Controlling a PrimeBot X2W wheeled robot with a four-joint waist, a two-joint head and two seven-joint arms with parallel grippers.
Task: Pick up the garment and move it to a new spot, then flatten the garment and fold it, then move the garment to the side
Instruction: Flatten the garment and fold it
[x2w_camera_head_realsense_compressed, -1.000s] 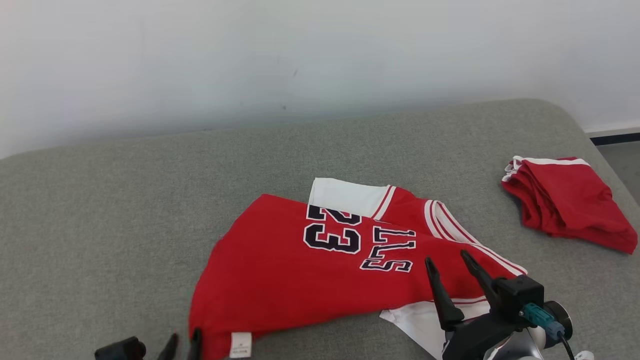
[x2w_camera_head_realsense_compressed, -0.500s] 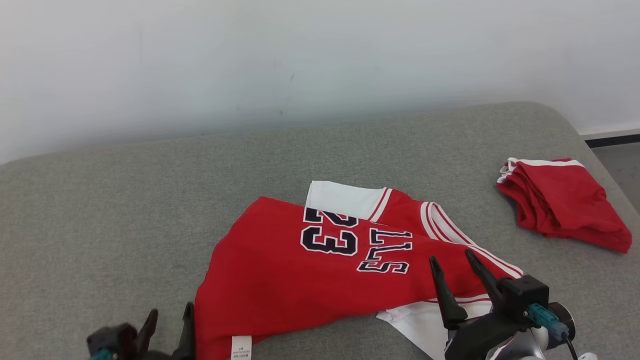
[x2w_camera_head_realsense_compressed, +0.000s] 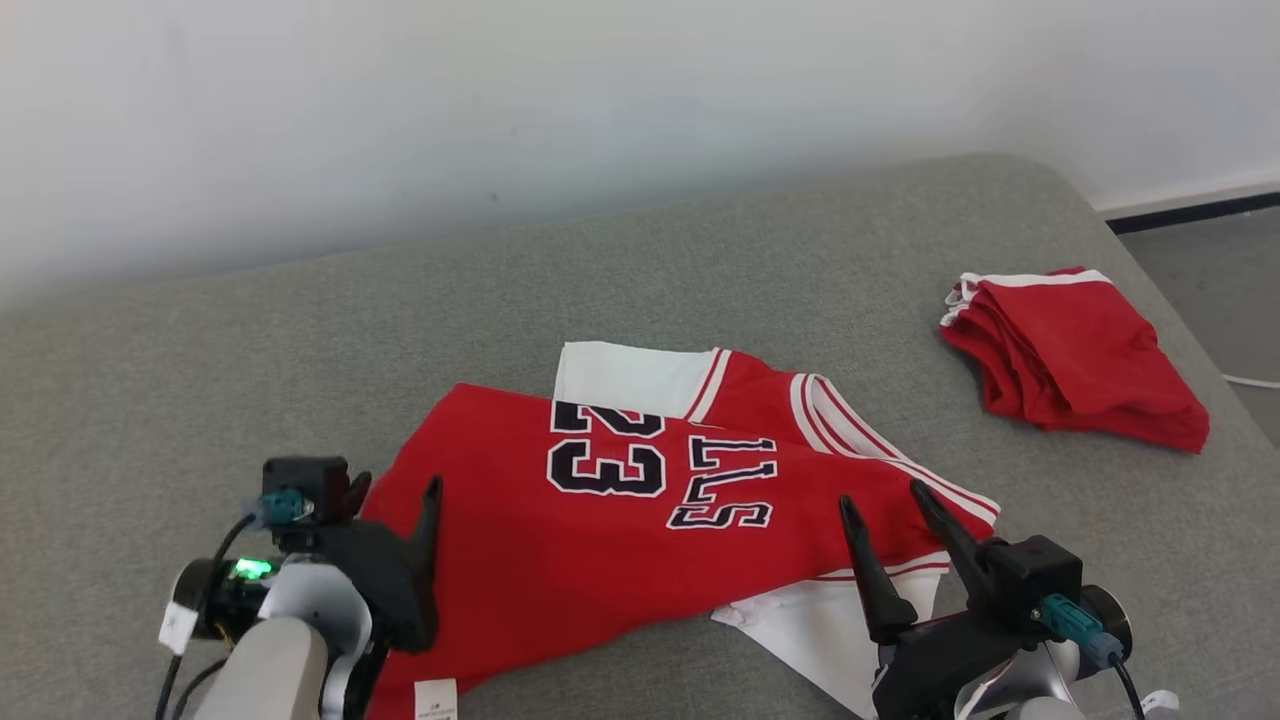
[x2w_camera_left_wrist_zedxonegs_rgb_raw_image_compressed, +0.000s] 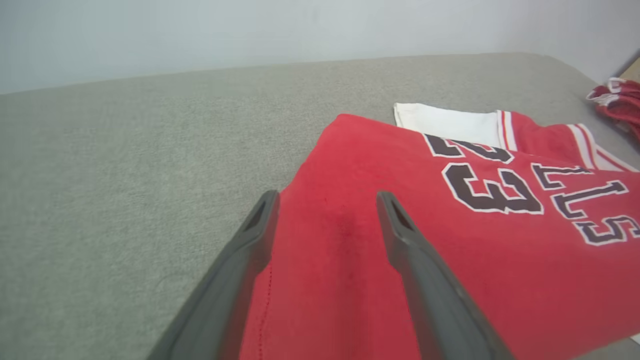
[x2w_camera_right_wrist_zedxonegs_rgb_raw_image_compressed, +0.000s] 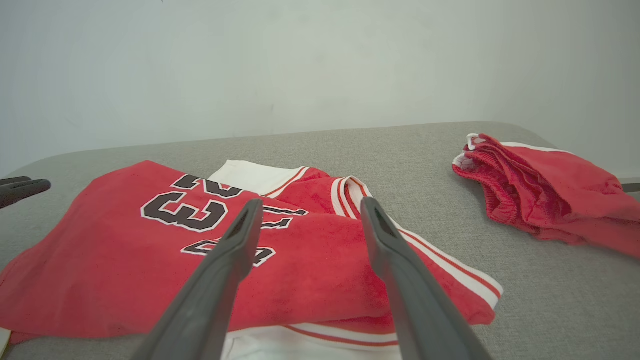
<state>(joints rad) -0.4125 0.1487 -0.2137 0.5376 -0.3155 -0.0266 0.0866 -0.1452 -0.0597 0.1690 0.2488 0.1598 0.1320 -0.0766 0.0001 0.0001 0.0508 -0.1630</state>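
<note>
You have the red jersey (x2w_camera_head_realsense_compressed: 600, 540) lying in the middle of the grey pad (x2w_camera_head_realsense_compressed: 250, 380), partly folded over itself. Its number 23 faces up, and white cloth shows at its 12 o'clock and 5 o'clock edges. Your left claw (x2w_camera_head_realsense_compressed: 396, 483) is at the jersey's 8 o'clock, above the left edge of the cloth, with its fingers spread wide and nothing pinched between them. Your right claw (x2w_camera_head_realsense_compressed: 882, 495) is at the jersey's 4 o'clock, over the striped trim, also spread and holding nothing. A red bundle (x2w_camera_head_realsense_compressed: 1080, 360) with white trim lies well apart at the jersey's 2 o'clock, near the pad's right edge. A pale wall (x2w_camera_head_realsense_compressed: 600, 100) runs along 12 o'clock.
</note>
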